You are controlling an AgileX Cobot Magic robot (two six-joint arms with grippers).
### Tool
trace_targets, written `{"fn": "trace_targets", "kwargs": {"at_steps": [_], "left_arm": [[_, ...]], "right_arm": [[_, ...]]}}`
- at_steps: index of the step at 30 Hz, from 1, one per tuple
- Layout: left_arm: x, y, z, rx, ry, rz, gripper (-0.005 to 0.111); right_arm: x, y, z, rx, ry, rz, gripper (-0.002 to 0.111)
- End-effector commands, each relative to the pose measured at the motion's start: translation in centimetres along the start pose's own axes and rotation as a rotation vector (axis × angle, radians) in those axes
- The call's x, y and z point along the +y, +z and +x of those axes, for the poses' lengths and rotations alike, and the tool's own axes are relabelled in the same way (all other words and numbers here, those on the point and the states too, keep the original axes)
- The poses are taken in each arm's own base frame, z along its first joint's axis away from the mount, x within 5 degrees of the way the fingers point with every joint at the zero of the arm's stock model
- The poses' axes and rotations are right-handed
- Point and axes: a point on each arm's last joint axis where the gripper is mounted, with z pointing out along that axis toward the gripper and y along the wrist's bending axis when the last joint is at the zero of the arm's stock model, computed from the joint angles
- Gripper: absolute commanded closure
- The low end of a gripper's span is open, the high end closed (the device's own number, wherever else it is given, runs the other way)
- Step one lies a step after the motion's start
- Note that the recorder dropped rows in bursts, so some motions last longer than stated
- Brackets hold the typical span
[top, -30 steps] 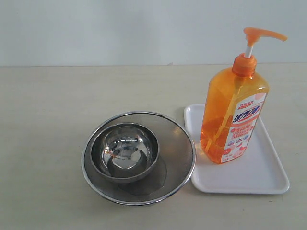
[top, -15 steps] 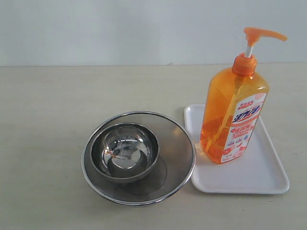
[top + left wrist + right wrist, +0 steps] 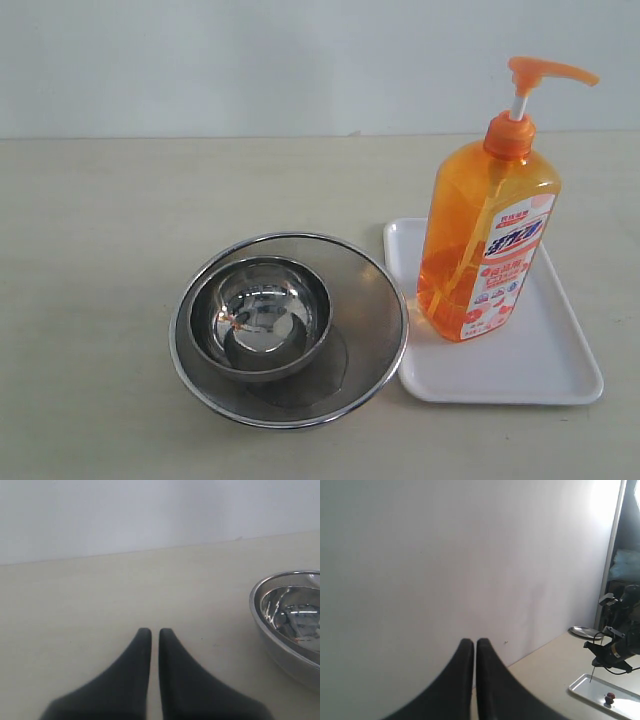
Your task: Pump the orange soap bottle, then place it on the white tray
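Standing upright on the white tray (image 3: 545,370), near its 10 o'clock corner, is the orange soap bottle (image 3: 487,240). At the tray's 9 o'clock, just beside it, a larger steel bowl holds a small steel bowl (image 3: 260,315). Both the left claw (image 3: 151,632) and the right claw (image 3: 470,642) are clenched, empty.

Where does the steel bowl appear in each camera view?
Exterior view: steel bowl left of centre, nested in the larger steel bowl.
Left wrist view: steel bowl at the right edge, cut off.
Right wrist view: not in it, as far as shows.
Shared landmark: beige table meeting the pale wall.
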Motion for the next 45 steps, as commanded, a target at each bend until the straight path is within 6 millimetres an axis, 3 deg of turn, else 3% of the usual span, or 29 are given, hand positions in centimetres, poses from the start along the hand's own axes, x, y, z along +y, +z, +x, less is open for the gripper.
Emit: {"fn": "trace_targets", "kwargs": {"at_steps": [1,21,26,28,31,35,45], "left_arm": [[0.0,0.0,0.1,0.003,-0.003,0.0,0.102],[0.0,0.0,0.1,0.003,-0.003,0.0,0.102],[0.0,0.0,0.1,0.003,-0.003,0.0,0.102],[0.0,0.0,0.1,0.003,-0.003,0.0,0.102],[0.0,0.0,0.1,0.003,-0.003,0.0,0.102],[0.0,0.0,0.1,0.003,-0.003,0.0,0.102],[0.0,0.0,0.1,0.003,-0.003,0.0,0.102]], "right_arm": [[-0.3,0.0,-0.3,-0.01,0.003,0.014,0.109],[0.0,0.0,-0.3,-0.01,0.057,-0.021,0.109],[2.4,-0.4,0.5,0.119,0.291,-0.273,0.109],[4.2,-1.2,0.9,0.204,0.339,-0.474,0.109],[5.9,-2.4,1.3,0.238,0.337,-0.694,0.109],[7.1,-3.6,1.6,0.203,0.212,-0.892,0.109],[6.8,-4.8,5.1,0.239,0.083,-0.946,0.109]]}}
